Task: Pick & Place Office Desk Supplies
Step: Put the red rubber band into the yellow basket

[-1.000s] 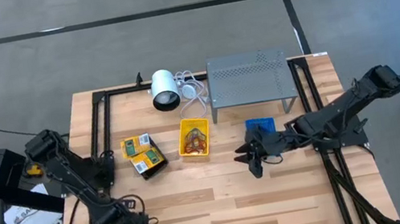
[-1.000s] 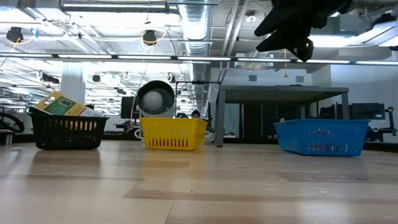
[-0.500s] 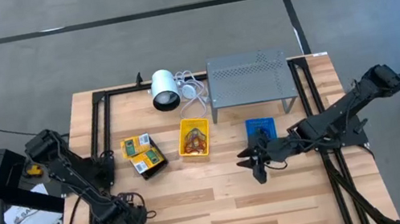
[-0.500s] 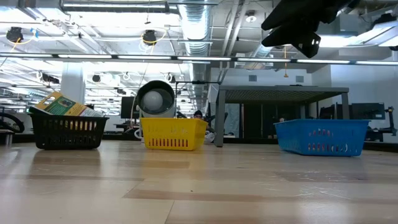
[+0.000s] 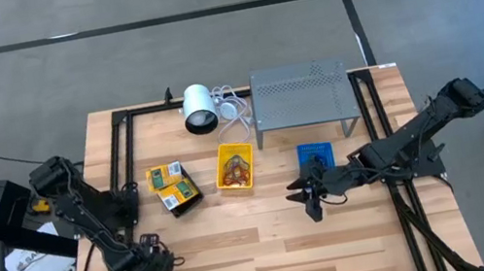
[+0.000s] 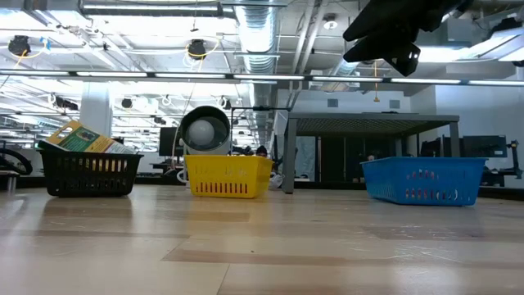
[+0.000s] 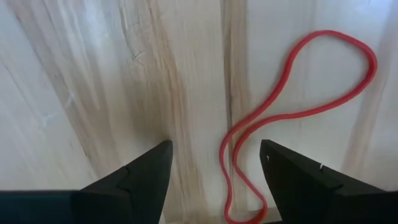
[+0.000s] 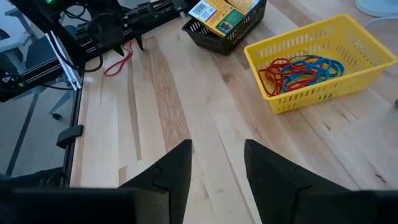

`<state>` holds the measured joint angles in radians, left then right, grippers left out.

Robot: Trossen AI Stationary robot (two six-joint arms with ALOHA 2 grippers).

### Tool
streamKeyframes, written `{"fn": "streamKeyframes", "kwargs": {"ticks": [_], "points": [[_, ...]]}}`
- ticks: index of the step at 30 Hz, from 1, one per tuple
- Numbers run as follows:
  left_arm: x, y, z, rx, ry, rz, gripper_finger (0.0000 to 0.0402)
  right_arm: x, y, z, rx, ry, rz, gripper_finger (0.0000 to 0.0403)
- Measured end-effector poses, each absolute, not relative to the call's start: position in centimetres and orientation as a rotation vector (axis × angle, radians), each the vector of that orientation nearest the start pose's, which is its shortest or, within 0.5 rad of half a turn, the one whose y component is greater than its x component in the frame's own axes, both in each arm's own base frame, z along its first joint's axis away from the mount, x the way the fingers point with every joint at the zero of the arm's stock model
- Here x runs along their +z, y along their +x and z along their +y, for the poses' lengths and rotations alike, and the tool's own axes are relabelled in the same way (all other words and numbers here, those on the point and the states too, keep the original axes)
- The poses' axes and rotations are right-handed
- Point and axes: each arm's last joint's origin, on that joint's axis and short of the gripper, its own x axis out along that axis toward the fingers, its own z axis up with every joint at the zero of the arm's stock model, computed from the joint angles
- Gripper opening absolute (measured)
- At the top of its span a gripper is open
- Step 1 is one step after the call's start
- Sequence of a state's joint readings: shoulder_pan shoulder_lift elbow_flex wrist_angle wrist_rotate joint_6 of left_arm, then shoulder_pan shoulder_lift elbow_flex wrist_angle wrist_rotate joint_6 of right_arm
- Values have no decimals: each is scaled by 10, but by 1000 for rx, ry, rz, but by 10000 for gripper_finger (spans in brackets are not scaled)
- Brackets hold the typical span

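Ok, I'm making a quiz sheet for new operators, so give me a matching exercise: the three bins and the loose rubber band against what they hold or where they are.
Things:
1. black bin
2. yellow bin
3. blue bin
4. red rubber band

Places or contents:
a. lying flat on bare wood in front of the open left gripper
b. holds yellow-and-green packets
c. nearest the right gripper
d. holds a tangle of coloured rubber bands

Pairs: 1-b, 2-d, 3-c, 4-a
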<state>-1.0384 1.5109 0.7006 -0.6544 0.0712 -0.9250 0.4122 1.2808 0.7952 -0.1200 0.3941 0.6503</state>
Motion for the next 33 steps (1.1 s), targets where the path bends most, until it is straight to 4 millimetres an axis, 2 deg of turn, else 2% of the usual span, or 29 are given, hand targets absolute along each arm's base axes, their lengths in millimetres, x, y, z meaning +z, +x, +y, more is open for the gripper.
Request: {"fn": "streamKeyframes", "kwargs": {"ticks": [4,12,21,26,31,33], "points": [[134,111,-197,-182,23,1536,223,241,249,97,-161,393,536,143],[121,104,-203,-157,107,1563,176,241,249,97,-161,393,535,143],[124,104,-200,-118,81,1510,136,241,249,97,-161,392,535,143],[124,105,-201,-111,72,1502,86,241,249,97,-160,390,535,143],[124,105,-202,-121,62,1494,17,241,249,97,-160,390,536,143],[124,106,-202,-123,60,1492,6,241,249,97,-160,390,536,143]]}}
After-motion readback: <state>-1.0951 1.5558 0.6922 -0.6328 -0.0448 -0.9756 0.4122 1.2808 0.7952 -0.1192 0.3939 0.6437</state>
